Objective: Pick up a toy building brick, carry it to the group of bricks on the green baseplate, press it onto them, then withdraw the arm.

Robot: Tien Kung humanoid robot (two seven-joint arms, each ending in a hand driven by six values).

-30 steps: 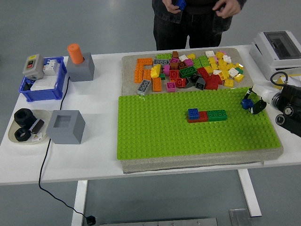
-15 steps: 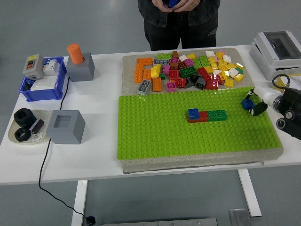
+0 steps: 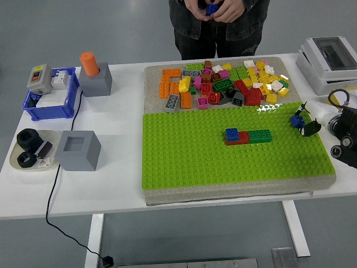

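Right hand point(image 3: 304, 124) at the green baseplate's point(image 3: 189, 162) right edge, fingers closed around a blue brick point(image 3: 296, 119). Well apart from the brick group point(image 3: 248, 136) mid-plate.

Baseplate point(image 3: 189, 162): 1, green, w/ 3 bricks joined mid-plate: 1 blue point(image 3: 231, 133), 1 red point(image 3: 243, 138), 1 green point(image 3: 260, 135). Loose brick pile point(image 3: 223, 84) at tabletop far edge: too many to count. Grey blocks: 2 point(image 3: 77, 149) point(image 3: 96, 80). Blue bin point(image 3: 51, 95): 1. Dish point(image 3: 32, 149) near left edge: 1. Robot hand point(image 3: 304, 121): 1 at right edge. Person point(image 3: 220, 22): 1.
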